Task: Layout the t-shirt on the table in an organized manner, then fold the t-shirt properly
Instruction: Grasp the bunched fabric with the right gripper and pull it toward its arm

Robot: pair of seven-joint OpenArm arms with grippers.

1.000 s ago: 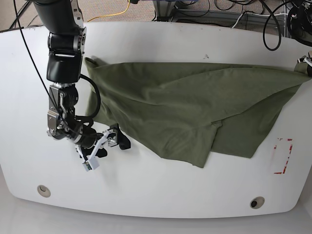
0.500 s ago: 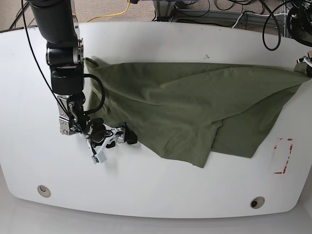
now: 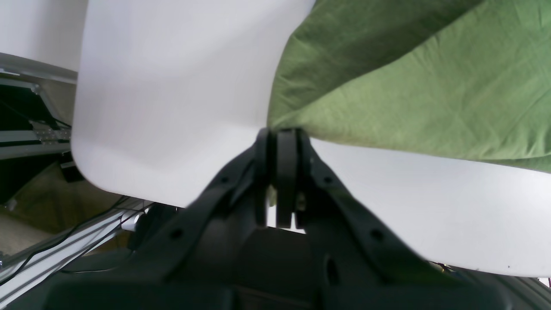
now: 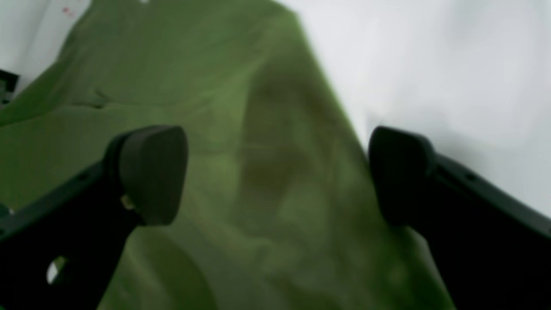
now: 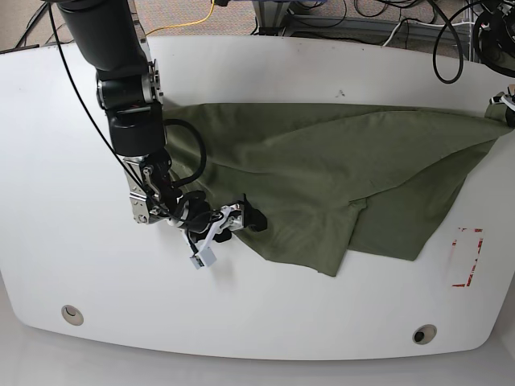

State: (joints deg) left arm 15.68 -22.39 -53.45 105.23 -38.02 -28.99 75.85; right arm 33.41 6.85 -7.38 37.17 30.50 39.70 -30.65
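The t-shirt (image 5: 322, 181) is a plain olive-green spread of soft, matte cloth, creased and doubled over on itself, with no print showing anywhere. It lies across the middle and right of the white table (image 5: 265, 322) in the base view, its long axis running left to right. The upper edge is nearly straight; the lower edge slopes down to a rounded folded flap at lower centre, and a darker under-layer shows to the right of that flap. The far right end tapers to a point at the table's right edge, above the small red-marked rectangle (image 5: 467, 257).

That tip is pinched in the left gripper (image 3: 282, 142): in the left wrist view its black jaws are pressed tight together with the green corner caught between them, over the white table top, inside its rounded edge.

At the left of the base view the right gripper (image 5: 229, 221) sits low over the shirt's lower-left edge. In its own wrist view, which is blurred, the two dark fingers (image 4: 150, 172) stand spread wide, cloth between them and nothing gripped.
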